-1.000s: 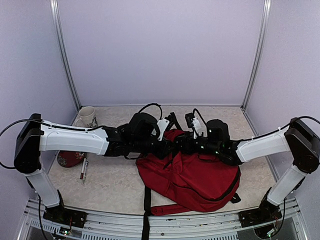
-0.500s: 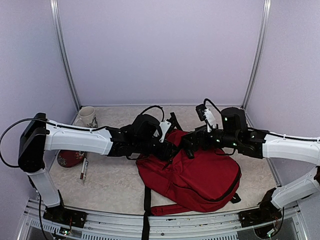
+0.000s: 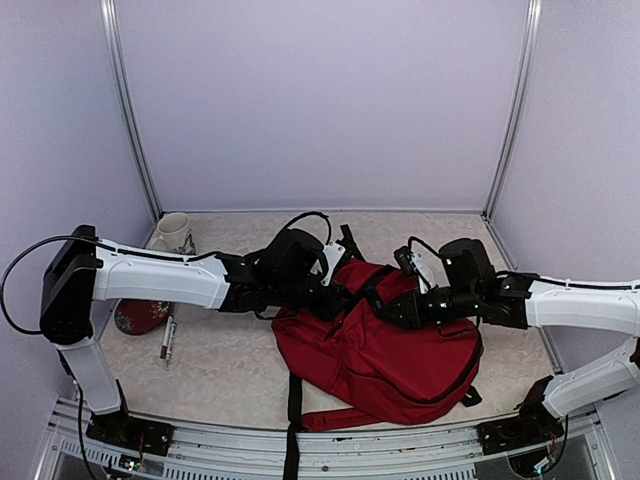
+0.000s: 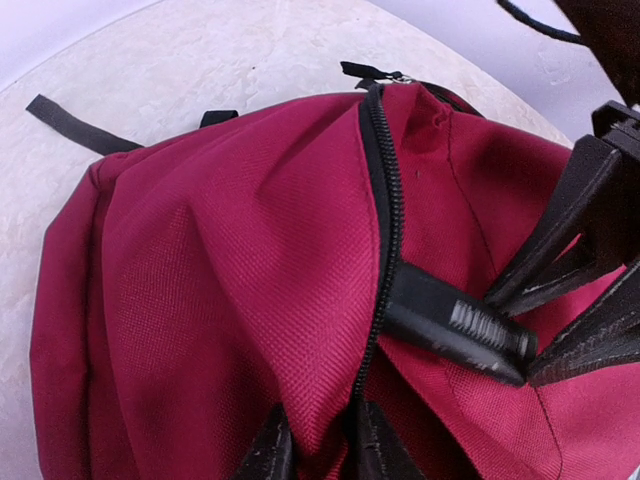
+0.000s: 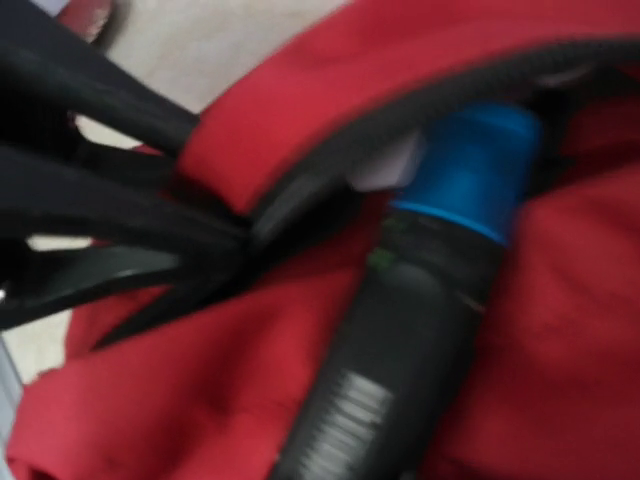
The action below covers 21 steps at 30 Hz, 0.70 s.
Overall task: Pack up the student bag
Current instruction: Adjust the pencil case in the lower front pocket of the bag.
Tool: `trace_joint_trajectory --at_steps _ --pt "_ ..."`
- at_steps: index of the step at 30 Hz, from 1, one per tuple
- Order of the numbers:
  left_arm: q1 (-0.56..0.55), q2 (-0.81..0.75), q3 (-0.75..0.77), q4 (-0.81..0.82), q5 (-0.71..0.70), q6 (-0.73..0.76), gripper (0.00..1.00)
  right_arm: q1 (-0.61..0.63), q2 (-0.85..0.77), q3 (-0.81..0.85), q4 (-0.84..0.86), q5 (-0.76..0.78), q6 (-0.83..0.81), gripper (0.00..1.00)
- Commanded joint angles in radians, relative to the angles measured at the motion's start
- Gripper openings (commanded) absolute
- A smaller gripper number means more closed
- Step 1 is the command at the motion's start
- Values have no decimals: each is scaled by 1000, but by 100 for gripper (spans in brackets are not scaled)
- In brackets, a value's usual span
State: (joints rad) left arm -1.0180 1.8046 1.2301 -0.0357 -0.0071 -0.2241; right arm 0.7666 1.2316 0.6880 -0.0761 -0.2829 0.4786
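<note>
Student bag (image 3: 400,360) lies flat on the table (image 3: 230,370), center to right side, bottom toward the near edge, with its black straps trailing over that edge. Both arms meet at the bag's top end. Left gripper (image 4: 318,450) is clamped on a fold of red fabric right beside the zipper (image 4: 385,220), holding that edge up so the slot gapes. Right gripper (image 4: 510,340) comes in from the right, its fingers closed on the tail of a black tube (image 4: 450,325) with barcode print. The tube's blue cap (image 5: 470,170) is poked in under the zipper edge and the rest is outside; the right wrist view is blurred. A cream mug (image 3: 173,234) stands in the far left corner. A dark-red round thing (image 3: 138,317) and a pen (image 3: 167,342) lie at the left edge, well apart from the bag.
</note>
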Motion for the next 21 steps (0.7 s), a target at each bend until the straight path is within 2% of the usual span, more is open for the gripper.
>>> trace_joint_trajectory --at_steps 1,4,8,21 --pt "-5 10 19 -6 -8 12 15 -3 93 20 87 -109 45 28" --pt "-4 5 13 -5 -9 9 0 -4 147 85 96 -49 54 14" --pt "2 -11 -6 2 -19 4 0 -16 216 174 87 -22 67 2" --pt "9 -100 -26 49 -27 6 0 -24 392 218 255 -43 129 0"
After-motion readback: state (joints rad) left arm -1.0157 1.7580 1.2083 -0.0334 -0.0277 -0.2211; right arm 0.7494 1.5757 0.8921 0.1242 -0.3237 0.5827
